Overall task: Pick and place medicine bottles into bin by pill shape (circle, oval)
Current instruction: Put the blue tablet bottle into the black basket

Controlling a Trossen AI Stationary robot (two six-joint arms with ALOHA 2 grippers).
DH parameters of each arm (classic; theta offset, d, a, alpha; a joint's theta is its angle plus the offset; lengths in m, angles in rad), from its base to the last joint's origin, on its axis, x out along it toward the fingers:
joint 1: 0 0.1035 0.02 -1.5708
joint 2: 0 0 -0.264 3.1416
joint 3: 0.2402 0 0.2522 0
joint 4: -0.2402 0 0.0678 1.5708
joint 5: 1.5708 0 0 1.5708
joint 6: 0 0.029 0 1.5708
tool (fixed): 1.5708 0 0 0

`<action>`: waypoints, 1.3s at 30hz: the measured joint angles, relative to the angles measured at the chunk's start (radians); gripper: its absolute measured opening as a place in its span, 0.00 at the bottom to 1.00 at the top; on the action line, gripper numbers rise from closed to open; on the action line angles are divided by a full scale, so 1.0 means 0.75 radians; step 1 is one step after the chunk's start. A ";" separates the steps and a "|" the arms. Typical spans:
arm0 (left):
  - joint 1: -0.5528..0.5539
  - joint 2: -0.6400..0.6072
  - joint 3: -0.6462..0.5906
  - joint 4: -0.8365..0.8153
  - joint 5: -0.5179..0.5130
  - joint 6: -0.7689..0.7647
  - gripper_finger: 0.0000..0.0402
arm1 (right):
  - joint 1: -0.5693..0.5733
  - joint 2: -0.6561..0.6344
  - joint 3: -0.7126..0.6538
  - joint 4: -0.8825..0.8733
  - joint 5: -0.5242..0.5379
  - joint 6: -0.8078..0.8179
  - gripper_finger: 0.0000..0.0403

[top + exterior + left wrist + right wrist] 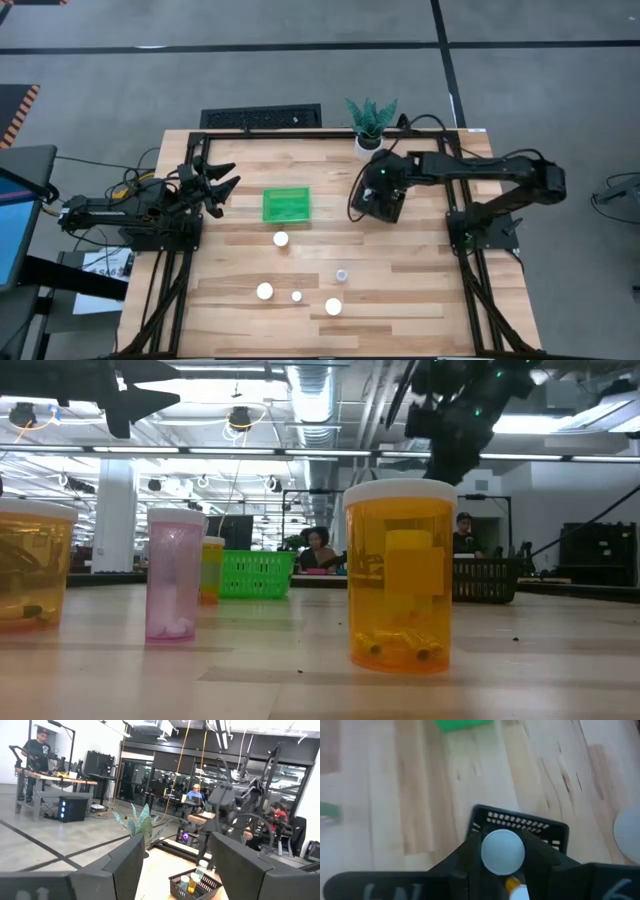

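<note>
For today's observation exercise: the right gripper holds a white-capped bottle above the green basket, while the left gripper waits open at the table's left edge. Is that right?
Not quite. The right gripper holds the white-capped bottle above the black basket, not the green basket, which sits apart to its left. The high and right wrist views show this. The left gripper does wait open at the left edge.

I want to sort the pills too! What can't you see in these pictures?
- Pill shapes in high view: it shows only the loose bottles' white caps.
- Black bin's contents in high view: right arm covers it.
- Bottle in right gripper: right wrist view shows only its cap.
</note>
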State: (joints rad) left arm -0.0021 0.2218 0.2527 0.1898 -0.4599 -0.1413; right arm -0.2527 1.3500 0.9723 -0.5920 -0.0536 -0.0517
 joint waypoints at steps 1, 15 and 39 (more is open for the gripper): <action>0.000 0.000 0.000 0.000 0.000 0.000 0.55 | -0.012 0.015 -0.001 -0.001 0.000 0.000 0.31; 0.000 0.000 0.000 0.000 0.000 -0.001 0.55 | 0.033 0.226 0.000 0.022 -0.047 0.010 0.32; 0.000 0.000 0.000 0.003 -0.001 -0.001 0.55 | -0.023 0.259 0.000 0.076 -0.070 -0.038 0.33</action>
State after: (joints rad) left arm -0.0021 0.2217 0.2527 0.1917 -0.4603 -0.1423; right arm -0.2703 1.5441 0.9726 -0.5348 -0.1062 -0.0802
